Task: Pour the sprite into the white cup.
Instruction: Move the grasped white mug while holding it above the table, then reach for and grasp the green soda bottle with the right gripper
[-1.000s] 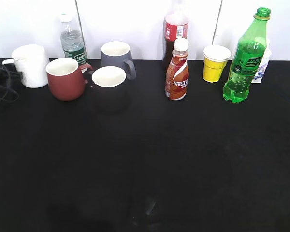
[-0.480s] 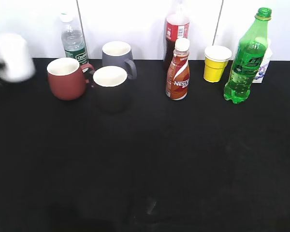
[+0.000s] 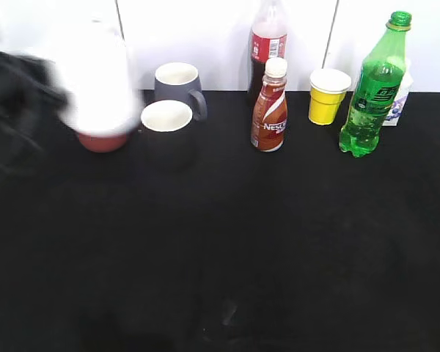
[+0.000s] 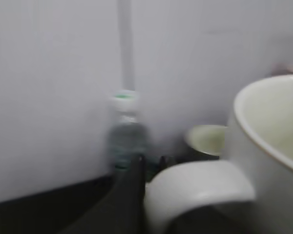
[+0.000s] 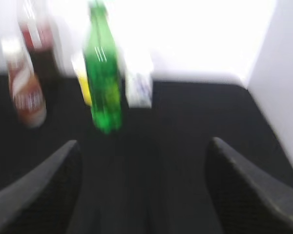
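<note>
- The sprite (image 3: 372,84) stands upright at the upper right of the exterior view, its long axis vertical, just beside the yellow paper cup (image 3: 327,95)
- In the right wrist view the sprite (image 5: 103,73) sits in the upper left of the frame, ahead of the right gripper (image 5: 144,195) and left of its centre line; the two fingers are spread wide with nothing between them, and well apart from the bottle
- This arm looks the nearer one to the bottle
- The white cup (image 3: 95,77) is a blurred white shape at the upper left, lifted in front of the red mug (image 3: 101,141)
- The left wrist view shows the cup's handle (image 4: 200,192) close up; the left gripper looks clamped on it, though the blur leaves this unsure
- Readable writing: "NES…" on the brown bottle (image 3: 269,110); the sprite label's characters are too small to make out
</note>
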Motion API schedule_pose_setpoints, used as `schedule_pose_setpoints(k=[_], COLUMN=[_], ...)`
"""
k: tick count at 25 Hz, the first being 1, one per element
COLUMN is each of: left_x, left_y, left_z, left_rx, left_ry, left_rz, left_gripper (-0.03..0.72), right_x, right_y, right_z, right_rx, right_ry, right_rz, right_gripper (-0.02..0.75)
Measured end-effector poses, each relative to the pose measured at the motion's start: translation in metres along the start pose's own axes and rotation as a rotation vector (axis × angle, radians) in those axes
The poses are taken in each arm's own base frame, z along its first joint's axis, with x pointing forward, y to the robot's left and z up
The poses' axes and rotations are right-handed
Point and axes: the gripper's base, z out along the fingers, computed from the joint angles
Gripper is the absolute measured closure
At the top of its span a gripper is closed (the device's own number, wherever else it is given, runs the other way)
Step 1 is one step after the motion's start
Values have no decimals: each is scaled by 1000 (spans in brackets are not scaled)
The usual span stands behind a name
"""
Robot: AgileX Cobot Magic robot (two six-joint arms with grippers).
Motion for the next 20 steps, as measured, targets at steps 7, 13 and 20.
schedule_pose_setpoints(k=[7, 13, 20], left_x=[-4, -4, -4], left_y=[-25, -25, -25], left_z=[1, 1, 1], left_rx=[80, 80, 80], left_ry=[-26, -26, -26], left_rz=[8, 8, 8], left_gripper=[624, 625, 625], right_x=[70, 129, 146], right_y=[11, 19, 25], right_z=[154, 260, 329], right_rx=[-82, -140, -191], right_ry=[-47, 24, 12], right_rz=[28, -21, -43], right_gripper=[138, 78, 86])
